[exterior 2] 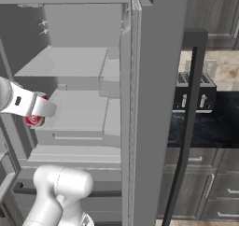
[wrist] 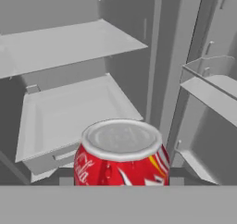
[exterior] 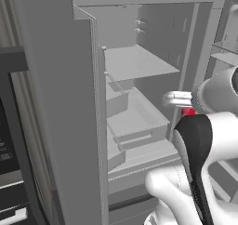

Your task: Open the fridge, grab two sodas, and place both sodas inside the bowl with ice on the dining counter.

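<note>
While the fridge [exterior: 139, 61] stands open in front of me, I take the step in hand to be the first fetch: the red can [wrist: 121, 156] is at my hand, and neither soda has reached the bowl, which I judge lies elsewhere, on the dining counter. From my hand camera the can sits upright and very close, its silver lid and white lettering plain, right where my fingers would be, but the fingers themselves are hidden low in that picture, so I cannot tell whether my jaws are clamped on it or only standing either side. From the right base camera the can [exterior 2: 34, 119] peeps out just beneath my gripper [exterior 2: 41, 112], in front of the middle shelf's edge; from the left it is a red sliver [exterior: 188, 111] behind my wrist. The next move, as I reckon it, calls for a sure hold, then a straight pull back out between the open doors without tipping the can or clipping the door bins [wrist: 208, 77] on my right. The white shelves [exterior: 139, 63] and the drawer tray [wrist: 69, 114] look bare; I see no dark bottle here. Beyond the right-hand door, a toaster [exterior 2: 193, 92] sits on a dark counter [exterior 2: 219, 122] over grey cabinets [exterior 2: 205, 187], and a black oven front [exterior: 9, 173] stands to the left.
</note>
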